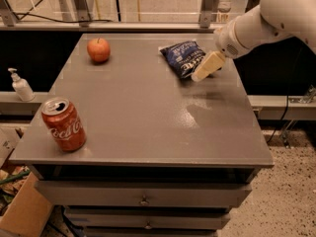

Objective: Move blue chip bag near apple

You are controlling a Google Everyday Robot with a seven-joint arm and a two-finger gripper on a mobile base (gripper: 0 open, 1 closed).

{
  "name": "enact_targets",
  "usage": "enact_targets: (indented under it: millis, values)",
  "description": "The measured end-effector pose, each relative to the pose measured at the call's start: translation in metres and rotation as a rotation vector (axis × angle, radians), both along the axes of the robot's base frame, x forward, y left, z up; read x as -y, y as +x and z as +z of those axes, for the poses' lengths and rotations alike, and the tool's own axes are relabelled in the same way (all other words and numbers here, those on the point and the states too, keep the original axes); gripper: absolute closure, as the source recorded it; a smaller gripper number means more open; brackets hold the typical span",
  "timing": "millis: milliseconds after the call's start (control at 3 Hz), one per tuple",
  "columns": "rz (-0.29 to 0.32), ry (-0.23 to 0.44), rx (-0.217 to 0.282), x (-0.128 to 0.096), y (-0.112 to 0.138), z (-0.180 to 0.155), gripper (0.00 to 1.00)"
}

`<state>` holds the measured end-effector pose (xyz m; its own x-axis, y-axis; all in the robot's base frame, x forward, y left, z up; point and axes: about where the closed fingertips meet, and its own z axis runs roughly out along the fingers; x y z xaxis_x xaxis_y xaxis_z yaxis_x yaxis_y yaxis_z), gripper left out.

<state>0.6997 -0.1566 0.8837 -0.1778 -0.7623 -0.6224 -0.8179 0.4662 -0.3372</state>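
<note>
The blue chip bag (pixel 183 57) lies flat at the back right of the grey table (pixel 143 117), dark navy with white lettering. The apple (pixel 98 50), red-orange, sits at the back left of the table, well apart from the bag. My gripper (pixel 198 76) comes in from the upper right on a white arm (pixel 266 19). Its pale fingers point down and left, with the tip at the bag's near right edge.
A red Coca-Cola can (pixel 64 124) stands at the front left of the table. A white pump bottle (pixel 20 85) stands on a ledge to the left. A cardboard box (pixel 24 211) sits on the floor at lower left. Drawers run under the tabletop.
</note>
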Motion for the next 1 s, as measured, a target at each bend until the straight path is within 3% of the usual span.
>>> enact_targets:
  millis: [333,667,1000]
  values:
    - [-0.019,0.007,-0.026,-0.007,0.022,-0.02,0.0]
    - [-0.027,0.011,-0.034,-0.014,0.032,-0.035,0.16]
    - [-0.036,0.022,-0.034,-0.017,0.037,-0.043,0.39]
